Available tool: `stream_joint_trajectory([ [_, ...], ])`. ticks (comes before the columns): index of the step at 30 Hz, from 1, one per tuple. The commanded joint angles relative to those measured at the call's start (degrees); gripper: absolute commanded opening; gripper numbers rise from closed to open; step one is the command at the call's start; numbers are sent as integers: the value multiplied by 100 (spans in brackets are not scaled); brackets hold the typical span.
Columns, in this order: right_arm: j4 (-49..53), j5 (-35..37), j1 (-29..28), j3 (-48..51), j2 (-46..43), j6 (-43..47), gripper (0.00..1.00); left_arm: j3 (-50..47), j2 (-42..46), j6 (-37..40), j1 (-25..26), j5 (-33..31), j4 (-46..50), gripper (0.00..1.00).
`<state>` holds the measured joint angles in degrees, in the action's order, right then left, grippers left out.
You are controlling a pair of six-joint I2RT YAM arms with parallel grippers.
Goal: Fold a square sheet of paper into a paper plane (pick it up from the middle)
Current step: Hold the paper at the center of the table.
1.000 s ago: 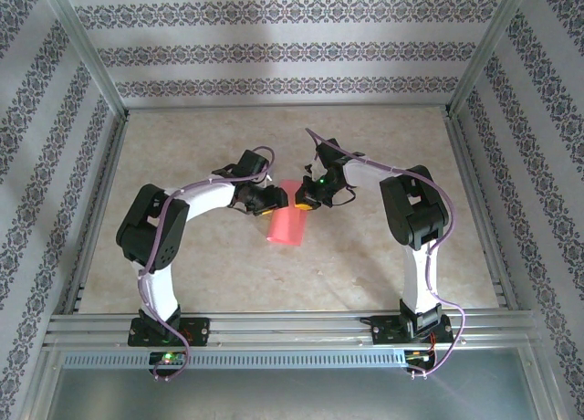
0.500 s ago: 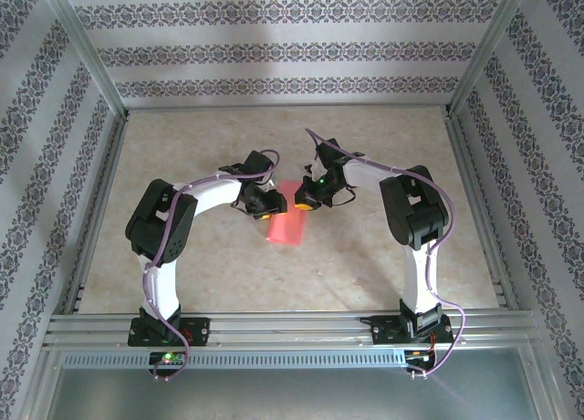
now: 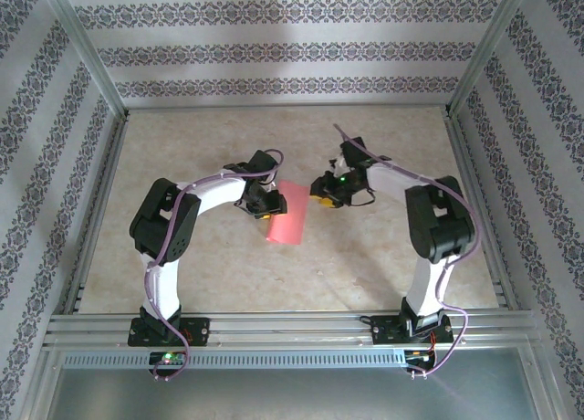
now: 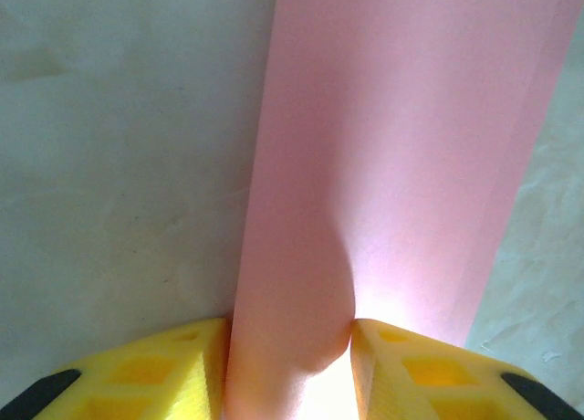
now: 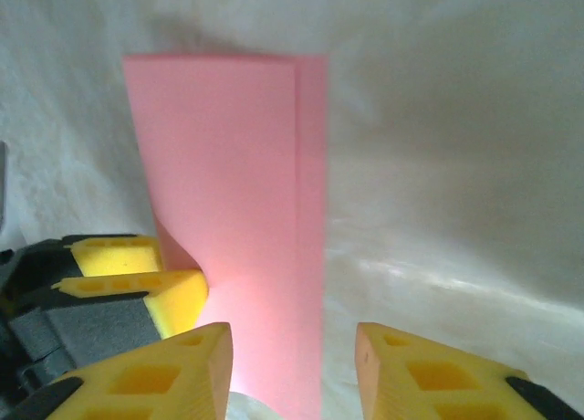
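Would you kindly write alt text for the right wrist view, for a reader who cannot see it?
A folded pink sheet of paper lies on the pale table, its near end under the open right gripper. At left, the left gripper pinches its curled-up edge.

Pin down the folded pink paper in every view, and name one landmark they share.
Top external: the paper lies flat at mid-table.
Left wrist: the paper runs from bottom centre to top right.
Right wrist: the paper is left of centre, top to bottom.
Shared landmark: the left gripper, at the paper's edge.
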<state>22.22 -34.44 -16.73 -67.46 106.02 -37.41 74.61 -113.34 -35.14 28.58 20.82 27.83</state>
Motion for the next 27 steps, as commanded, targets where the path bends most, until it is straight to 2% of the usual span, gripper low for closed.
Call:
stream_joint_trajectory([
  [1,-335,627,125,411,-503,-264,46,-3,-293,-262,130,-426,505,40],
  [6,-635,997,131,860,-804,-447,53,68,-388,-449,229,-612,660,41],
  [12,-1116,1003,127,1224,-865,-704,53,167,-534,-385,344,-755,865,43],
  [27,-1228,930,57,1216,-722,-768,54,335,-806,-187,438,-798,1061,45],
])
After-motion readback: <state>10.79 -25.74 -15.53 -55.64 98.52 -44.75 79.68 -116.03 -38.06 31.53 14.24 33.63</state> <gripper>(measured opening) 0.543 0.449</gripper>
